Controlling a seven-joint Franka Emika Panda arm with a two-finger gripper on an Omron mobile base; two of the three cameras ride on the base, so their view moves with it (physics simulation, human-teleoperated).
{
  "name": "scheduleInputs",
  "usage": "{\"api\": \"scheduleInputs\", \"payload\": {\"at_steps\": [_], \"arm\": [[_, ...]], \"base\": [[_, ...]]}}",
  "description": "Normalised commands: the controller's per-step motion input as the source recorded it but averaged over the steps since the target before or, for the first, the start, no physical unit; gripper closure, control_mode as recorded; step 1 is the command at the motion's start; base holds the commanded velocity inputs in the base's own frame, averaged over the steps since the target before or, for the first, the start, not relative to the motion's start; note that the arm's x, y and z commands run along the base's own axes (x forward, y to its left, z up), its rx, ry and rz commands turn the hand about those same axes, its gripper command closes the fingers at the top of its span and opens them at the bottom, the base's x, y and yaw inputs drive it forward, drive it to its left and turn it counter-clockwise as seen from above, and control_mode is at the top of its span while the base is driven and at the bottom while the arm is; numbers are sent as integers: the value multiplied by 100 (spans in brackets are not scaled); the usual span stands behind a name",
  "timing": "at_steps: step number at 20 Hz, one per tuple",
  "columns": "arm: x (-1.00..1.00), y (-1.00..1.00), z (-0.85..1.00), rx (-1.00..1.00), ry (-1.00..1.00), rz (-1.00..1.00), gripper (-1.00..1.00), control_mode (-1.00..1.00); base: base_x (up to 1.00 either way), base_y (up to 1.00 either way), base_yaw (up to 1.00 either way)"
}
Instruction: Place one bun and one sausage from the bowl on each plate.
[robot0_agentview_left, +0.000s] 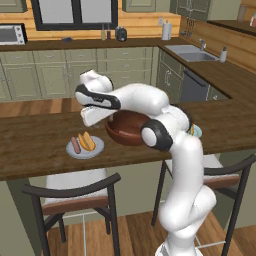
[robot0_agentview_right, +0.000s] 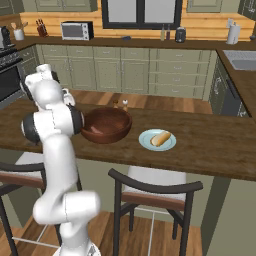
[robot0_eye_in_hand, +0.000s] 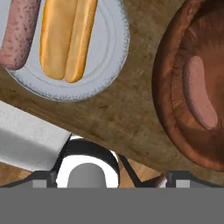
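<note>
The grey-white plate (robot0_eye_in_hand: 105, 65) lies at the upper left of the hand view and carries a bun (robot0_eye_in_hand: 68, 37) with a sausage (robot0_eye_in_hand: 17, 35) beside it. At the right stands the brown wooden bowl (robot0_eye_in_hand: 168, 109), and one sausage (robot0_eye_in_hand: 200, 98) lies inside it. My gripper (robot0_eye_in_hand: 111, 176) is open and empty. It hangs above the counter between that plate (robot0_agentview_left: 97, 148) and the bowl (robot0_agentview_left: 125, 134). The blue-green plate (robot0_agentview_right: 147, 142) sits right of the bowl (robot0_agentview_right: 106, 125) with a bun (robot0_agentview_right: 161, 138) on it.
Two dark-framed stools (robot0_agentview_left: 75, 192) (robot0_agentview_right: 155, 187) stand at the counter's near edge (robot0_agentview_left: 60, 170). Two small shakers (robot0_agentview_right: 120, 104) stand just behind the bowl. My own arm (robot0_agentview_left: 170, 130) covers part of the bowl and the blue-green plate (robot0_agentview_left: 197, 131) in the left base view.
</note>
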Motion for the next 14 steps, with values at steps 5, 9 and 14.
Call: {"api": "scheduleInputs", "payload": {"at_steps": [5,9,14], "arm": [[2,-87,0,19,1,-27,-100,-100],[19,-18,-1,18,1,-29,-100,-100],[49,-30,0,10,3,-17,-100,-100]], "base": [[0,0,0],[0,0,0],[0,0,0]]}}
